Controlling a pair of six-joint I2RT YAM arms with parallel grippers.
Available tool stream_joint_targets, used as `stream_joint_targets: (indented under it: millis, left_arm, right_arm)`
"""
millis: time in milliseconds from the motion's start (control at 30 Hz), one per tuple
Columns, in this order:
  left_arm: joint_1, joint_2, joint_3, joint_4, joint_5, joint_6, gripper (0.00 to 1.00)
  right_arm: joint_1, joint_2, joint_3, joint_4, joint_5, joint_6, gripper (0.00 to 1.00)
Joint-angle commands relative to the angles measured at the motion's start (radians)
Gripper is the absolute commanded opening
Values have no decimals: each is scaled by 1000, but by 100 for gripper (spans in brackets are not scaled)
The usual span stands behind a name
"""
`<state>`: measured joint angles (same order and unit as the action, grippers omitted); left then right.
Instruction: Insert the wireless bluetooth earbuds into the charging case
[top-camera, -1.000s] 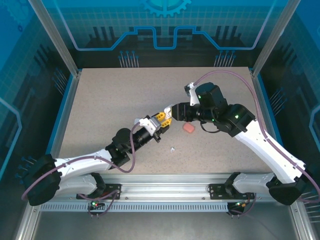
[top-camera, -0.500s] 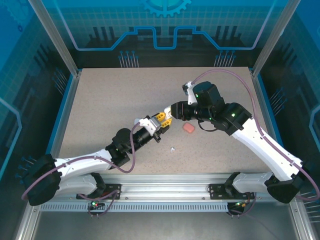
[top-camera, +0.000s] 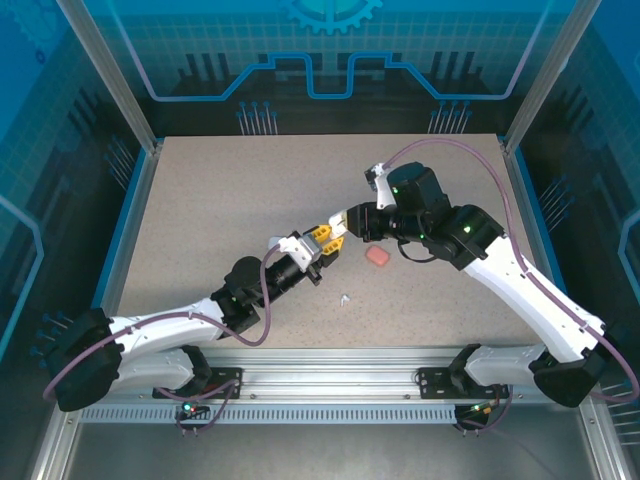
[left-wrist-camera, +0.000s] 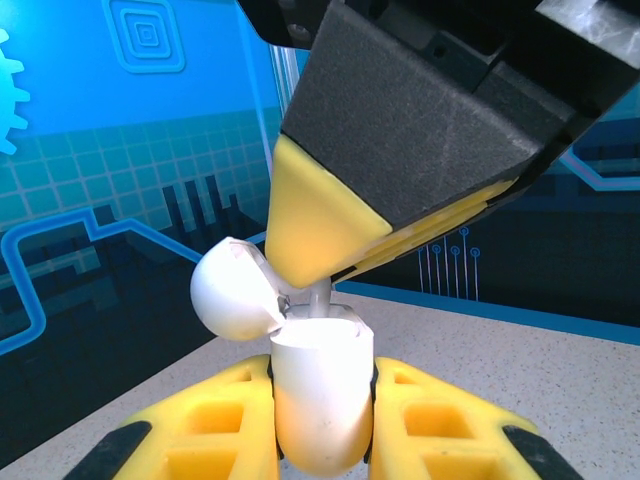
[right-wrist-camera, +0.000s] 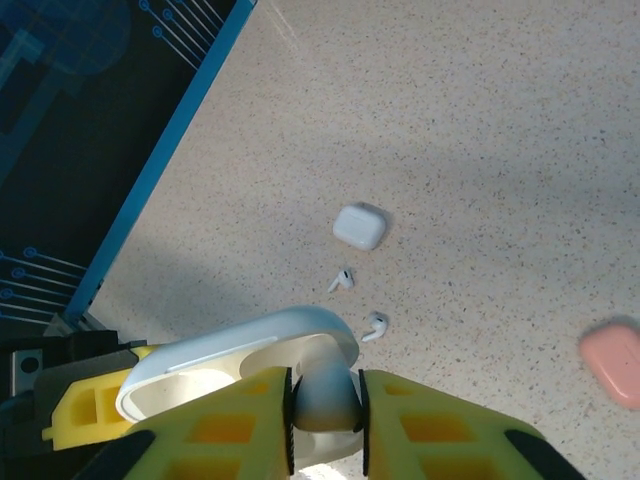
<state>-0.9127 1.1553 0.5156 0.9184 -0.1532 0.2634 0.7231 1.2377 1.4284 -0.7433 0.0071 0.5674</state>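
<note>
Item 1, left gripper (top-camera: 324, 241): I have it over the middle of the tabletop (top-camera: 220, 200), clamped tight on the body of the white charging case (left-wrist-camera: 318, 420). The case stands upright between the yellow fingers (left-wrist-camera: 200, 440), with its lid (left-wrist-camera: 235, 292) hinged open to one side.

Item 2, right gripper (right-wrist-camera: 326, 388): I see it directly above the mouth of the case, tip to tip with the left one. It is closed to a narrow pinch on one white earbud (left-wrist-camera: 318, 296), whose stem dips into the open case (how deep it sits I cannot tell).

Item 3, loose on the tabletop, by the right wrist camera: a second white case (right-wrist-camera: 360, 226), lid shut, lies flat. A loose earbud (right-wrist-camera: 342, 279) lies near it, and a further earbud (right-wrist-camera: 376, 325) just beside that one. None of the three touch.

Item 4, pink case (top-camera: 377, 257): it is shut and flat on the tabletop, near the two grippers on the side toward the right edge, and touched by neither.
</note>
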Motion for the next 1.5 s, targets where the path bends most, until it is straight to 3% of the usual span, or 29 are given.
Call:
stream_joint_targets:
  millis: [0,1233,1467]
  left_arm:
    - [-8,-5,23,59,10,-10,0]
    - [0,-31,-2,63,173,-80,0]
    - [1,-32,-3,60,173,-85,0]
  right_arm:
    - [-15,-21,-5,-19,-30,-52,19]
    - [-78,-97,-80,-4,-298,-301,18]
    - [-93,-110,-76,-44,-243,-307,28]
